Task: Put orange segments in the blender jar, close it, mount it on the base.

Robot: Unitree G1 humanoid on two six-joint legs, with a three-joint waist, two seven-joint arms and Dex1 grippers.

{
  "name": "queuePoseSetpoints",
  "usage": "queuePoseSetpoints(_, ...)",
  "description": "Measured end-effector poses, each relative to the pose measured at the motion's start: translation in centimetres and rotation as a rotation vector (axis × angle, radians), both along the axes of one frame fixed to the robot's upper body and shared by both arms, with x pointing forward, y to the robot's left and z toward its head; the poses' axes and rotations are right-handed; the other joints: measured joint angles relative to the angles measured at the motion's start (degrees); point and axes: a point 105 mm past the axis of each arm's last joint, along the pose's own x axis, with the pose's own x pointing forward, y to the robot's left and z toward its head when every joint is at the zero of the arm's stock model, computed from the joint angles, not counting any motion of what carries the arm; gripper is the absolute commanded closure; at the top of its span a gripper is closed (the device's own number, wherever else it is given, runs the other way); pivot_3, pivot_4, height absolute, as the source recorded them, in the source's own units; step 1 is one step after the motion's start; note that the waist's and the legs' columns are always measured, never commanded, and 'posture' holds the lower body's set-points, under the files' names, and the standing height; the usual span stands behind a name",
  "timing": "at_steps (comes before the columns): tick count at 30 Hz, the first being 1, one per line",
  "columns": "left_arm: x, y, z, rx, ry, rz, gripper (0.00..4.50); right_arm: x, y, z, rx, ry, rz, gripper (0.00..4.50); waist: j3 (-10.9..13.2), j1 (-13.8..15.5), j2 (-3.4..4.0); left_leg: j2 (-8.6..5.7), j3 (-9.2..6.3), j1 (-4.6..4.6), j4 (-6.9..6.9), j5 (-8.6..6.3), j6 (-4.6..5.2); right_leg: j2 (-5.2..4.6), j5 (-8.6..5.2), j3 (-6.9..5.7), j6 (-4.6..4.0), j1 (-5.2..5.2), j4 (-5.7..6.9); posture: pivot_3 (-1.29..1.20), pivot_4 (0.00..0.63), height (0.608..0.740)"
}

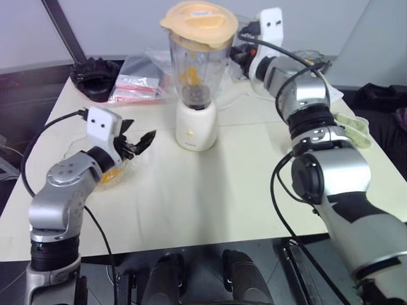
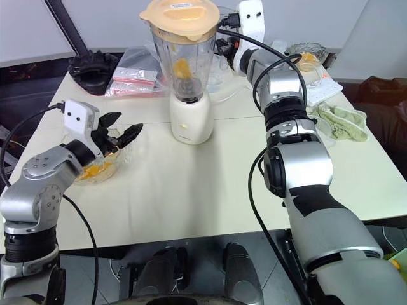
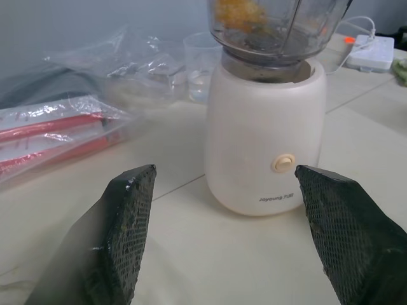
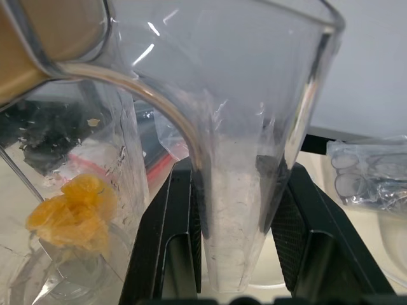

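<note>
Clear blender jar [image 1: 198, 67] sits on base [image 1: 196, 126] — my right claw [image 4: 232, 235] grips its handle, left claw [image 3: 232, 244] wide, empty — I'd twist gently to lock.

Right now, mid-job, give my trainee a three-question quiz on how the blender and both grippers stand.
1. True or false: the blender jar sits on the base with the lid on.
2. What is the right gripper clamped on?
A. the lid
B. the jar's handle
C. the base
3. Fill in: the left gripper hangs ____ over the clear bowl with the orange segments left in it.

Key:
1. True; segments lie inside the jar.
2. B; its fingers press both sides of the clear handle.
3. Open; nothing sits between its fingers.
</note>
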Motion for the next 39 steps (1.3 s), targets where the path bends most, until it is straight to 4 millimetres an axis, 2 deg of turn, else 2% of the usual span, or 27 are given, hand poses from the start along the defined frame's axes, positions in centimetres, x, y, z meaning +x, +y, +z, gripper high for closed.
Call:
queuePoseSetpoints(5, 0.1, 0.0, -0.1, -0.003, 0.003, -0.004, 0.82, -0.1, 0.1, 0.1, -0.018, 0.011, 0.000, 3.58, 0.0, 0.0, 0.00, 0.00, 0.00, 0.04, 0.00, 0.01, -0.02, 0.00, 0.01, 0.00, -0.03, 0.03, 0.01, 0.00, 0.150, 0.740)
queuePoseSetpoints(8, 0.4, -0.3, -0.4, -0.006, 0.012, -0.013, 0.82, -0.1, 0.4, -1.3, -0.060, 0.059, -0.004, 3.58, 0.0, 0.1, 0.01, 0.01, 0.00, 0.02, 0.00, 0.02, -0.03, 0.01, 0.01, 0.00, -0.03, 0.00, 0.01, 0.00, 0.150, 0.740)
queuePoseSetpoints(12, 0.5, -0.3, -0.4, -0.010, 0.003, -0.013, 0.82, -0.3, 0.5, -0.9, -0.074, 0.048, -0.008, 3.58, 0.0, 0.1, 0.01, 0.00, 0.02, -0.04, -0.11, 0.01, -0.02, -0.01, 0.03, 0.00, 0.01, -0.05, -0.09, 0.00, 0.150, 0.740)
queuePoseSetpoints(22, 0.5, -0.7, 0.5, -0.021, -0.050, -0.030, 0.82, -0.2, -0.7, -1.3, -0.015, 0.134, -0.129, 3.58, 0.0, 0.5, -0.04, -0.02, -0.03, 0.03, -0.35, 0.08, -0.13, -0.01, 0.00, -0.01, -0.04, -0.03, -0.16, 0.00, 0.150, 0.740)
queuePoseSetpoints(31, 0.8, -1.0, 0.9, -0.060, -0.064, -0.053, 0.82, -1.8, -0.5, -1.7, -0.023, 0.117, -0.130, 3.58, -0.1, 0.9, -0.08, -0.03, -0.03, 0.06, -0.44, 0.09, -0.13, -0.01, 0.02, -0.02, -0.02, -0.03, -0.19, 0.00, 0.150, 0.740)
queuePoseSetpoints(39, 0.9, -1.3, 1.4, -0.071, -0.073, -0.076, 0.82, -2.4, -0.3, -1.8, -0.033, 0.090, -0.104, 3.58, -0.1, 0.7, -0.09, -0.02, -0.01, 0.18, -0.58, 0.09, -0.13, 0.01, 0.03, -0.03, 0.02, 0.01, -0.19, 0.00, 0.150, 0.740)
